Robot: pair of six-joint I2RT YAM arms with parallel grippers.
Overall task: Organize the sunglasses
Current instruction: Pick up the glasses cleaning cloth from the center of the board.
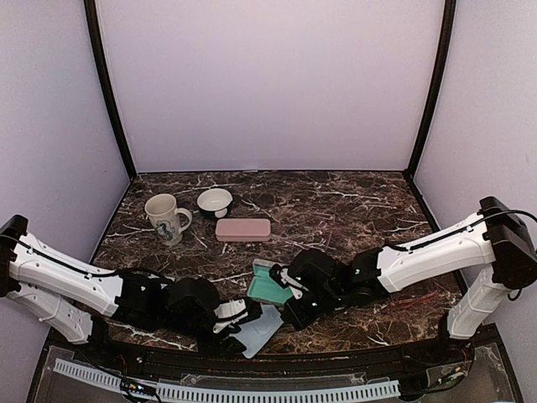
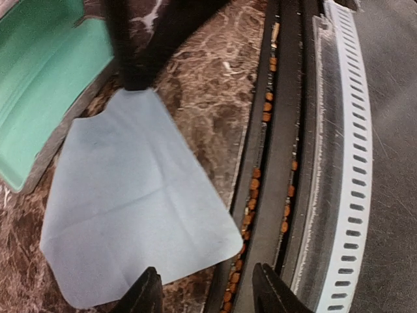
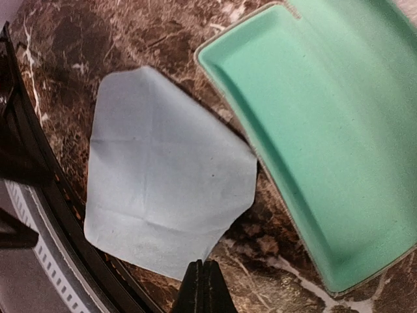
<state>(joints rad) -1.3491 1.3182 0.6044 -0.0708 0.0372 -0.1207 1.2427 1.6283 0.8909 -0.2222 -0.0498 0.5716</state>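
Observation:
A thin red pair of sunglasses (image 1: 418, 299) lies on the marble just in front of my right forearm. I cannot make out the dark pair. An open case with green lining (image 1: 270, 284) (image 3: 326, 130) (image 2: 39, 85) sits in the near middle. A light-blue cloth (image 1: 263, 329) (image 3: 163, 182) (image 2: 137, 195) lies flat beside it, by the table's front edge. My right gripper (image 1: 294, 316) (image 3: 207, 277) is shut at one corner of the cloth and appears to pinch it. My left gripper (image 1: 241, 326) (image 2: 207, 295) stands open at the opposite corner, over the front rail.
A pink closed case (image 1: 243, 229) lies behind the open one. A white mug (image 1: 168, 218) and a small bowl (image 1: 215, 201) stand at the back left. A black rail and a white slotted strip (image 2: 345, 163) run along the front edge.

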